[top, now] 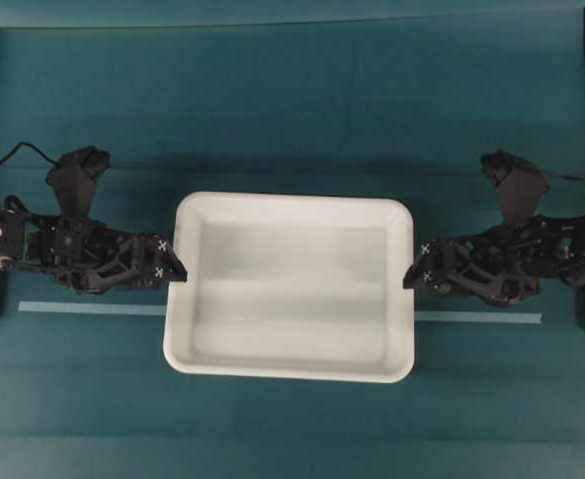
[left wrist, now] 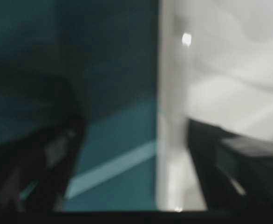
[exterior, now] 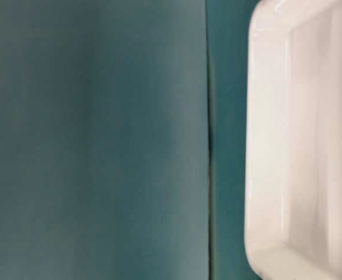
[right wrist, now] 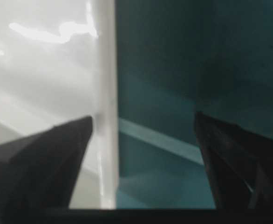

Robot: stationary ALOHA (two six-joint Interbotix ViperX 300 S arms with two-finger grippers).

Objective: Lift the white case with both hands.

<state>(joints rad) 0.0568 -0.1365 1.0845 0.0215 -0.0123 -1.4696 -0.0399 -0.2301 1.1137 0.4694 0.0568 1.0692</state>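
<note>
The white case [top: 291, 287] lies flat and open side up at the centre of the overhead view, slightly below the middle, its long axis running left to right across the frame and its sides nearly square to the picture's edges. It is a shallow rectangular tray of glossy white plastic with rounded corners, a raised rolled rim and a smooth bare floor that catches soft glare. At its left short edge the left gripper [top: 176, 267] has its jaws spread wide, one finger over the inside of the wall and the other over the cloth outside, the rim standing free between them. The right gripper [top: 413, 275] sits the same way at the right short edge, jaws apart astride the rim. Both are matt black, wedge-shaped, with small white cross marks. Beneath lies a dull teal cloth [top: 292, 130] crossed by a pale strip [top: 93, 307] passing under the tray.
</note>
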